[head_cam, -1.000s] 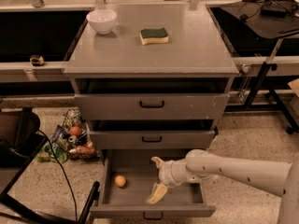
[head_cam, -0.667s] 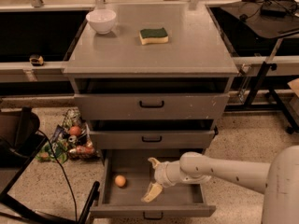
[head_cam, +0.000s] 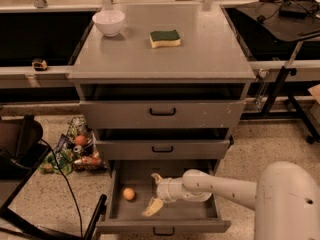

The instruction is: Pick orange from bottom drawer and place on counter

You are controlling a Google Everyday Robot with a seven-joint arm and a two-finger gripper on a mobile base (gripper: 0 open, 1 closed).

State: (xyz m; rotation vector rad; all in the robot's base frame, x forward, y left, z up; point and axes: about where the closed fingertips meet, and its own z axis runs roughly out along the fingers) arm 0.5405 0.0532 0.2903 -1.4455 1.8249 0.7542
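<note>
From my station I see the white, smooth-shelled robot arm (head_cam: 225,188) coming in from the lower right. Its large rounded housing fills that corner, and the forearm lies nearly level, stretched leftward into the open bottom drawer (head_cam: 200,227), the lowest and deepest of the grey metal cabinet's three. The wrist ends in the two-finger gripper (head_cam: 154,193), which sits low inside the drawer near its middle and points left. Its pale fingers (head_cam: 152,208) are spread wide apart, one angled toward the back of the drawer and the other toward the front, with nothing between them.

The small round orange fruit (head_cam: 129,194) rests on the drawer floor toward the left side. It lies just beside the gripper's spread tips and is not touching them.

Above, the flat grey counter top (head_cam: 165,64) carries a white round bowl (head_cam: 109,22) at its back left corner and a yellow sponge with a green scouring face (head_cam: 165,38) near the middle back. A basket of colourful clutter (head_cam: 76,150) sits on the speckled floor to the left of the cabinet.
</note>
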